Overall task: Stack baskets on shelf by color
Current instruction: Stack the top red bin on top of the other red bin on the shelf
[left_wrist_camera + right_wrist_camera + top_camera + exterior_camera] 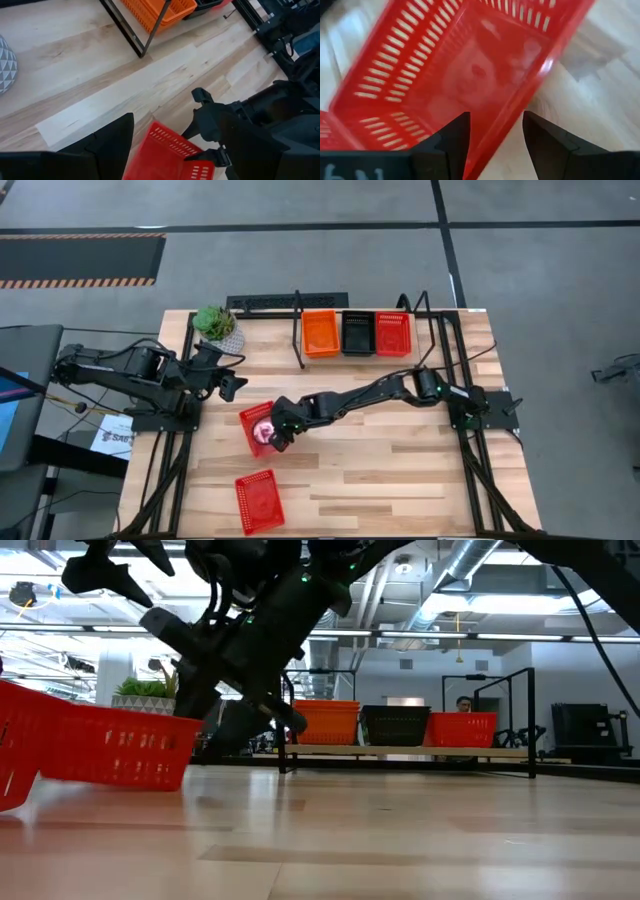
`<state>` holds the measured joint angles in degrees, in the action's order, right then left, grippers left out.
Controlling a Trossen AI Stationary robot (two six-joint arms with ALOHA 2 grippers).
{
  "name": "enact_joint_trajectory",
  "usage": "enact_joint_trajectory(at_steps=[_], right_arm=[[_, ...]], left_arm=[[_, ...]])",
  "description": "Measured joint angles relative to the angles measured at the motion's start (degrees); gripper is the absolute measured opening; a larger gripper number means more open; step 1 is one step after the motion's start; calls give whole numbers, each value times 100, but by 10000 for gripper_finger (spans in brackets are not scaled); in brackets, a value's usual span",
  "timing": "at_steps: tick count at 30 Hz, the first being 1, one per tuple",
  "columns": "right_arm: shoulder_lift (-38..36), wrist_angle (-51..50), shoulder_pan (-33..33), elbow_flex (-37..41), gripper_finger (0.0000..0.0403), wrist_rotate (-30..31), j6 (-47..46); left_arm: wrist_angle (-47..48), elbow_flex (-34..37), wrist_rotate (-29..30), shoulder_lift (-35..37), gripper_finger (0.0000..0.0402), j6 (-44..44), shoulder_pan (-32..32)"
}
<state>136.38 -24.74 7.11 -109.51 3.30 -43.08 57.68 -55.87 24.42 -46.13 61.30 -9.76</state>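
The red basket fills the right wrist view, its thin rim between the parted fingers of the right gripper, not yet clamped. It looks light, slightly flexible mesh plastic, best pinched at that rim. The left gripper waits released beside the plant pot.

right gripper hovering over red basket, fingers straddling its rim; second red basket lying nearby.

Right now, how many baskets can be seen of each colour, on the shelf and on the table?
Orange baskets: 1 visible stack on the shelf
Black baskets: 1 visible stack on the shelf
Red baskets: 3, one on the shelf, one at the right gripper, one near the table's front edge
Total: 5 seen from above; stacked ones cannot be counted apart.
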Motion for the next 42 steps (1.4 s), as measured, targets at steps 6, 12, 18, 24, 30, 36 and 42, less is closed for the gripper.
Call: enact_joint_trajectory(at_steps=[6,12,18,24,30,36,42], right_arm=[[-2,-406,-2,-4,147,-38,-14],[-98,-655,-88,-2,14,-184,-165],[-804,-1232,-361,2,7,-407,-56],[-2030,-2776,-838,-4,5,-31,462],[-3597,-4148,-1569,512,3,1039,515],[-5512,-3941,-2465,2009,3,2222,-680],[-6190,-3218,-2992,3465,2,2499,-1577]], left_arm=[[-3,0,12,1,279,0,0],[3,0,33,2,279,0,0],[54,1,39,2,279,-2,0],[76,0,182,3,279,51,-2],[78,1,531,7,279,48,-2],[77,1,641,4,279,-77,-2],[75,1,603,4,279,-178,-2]])
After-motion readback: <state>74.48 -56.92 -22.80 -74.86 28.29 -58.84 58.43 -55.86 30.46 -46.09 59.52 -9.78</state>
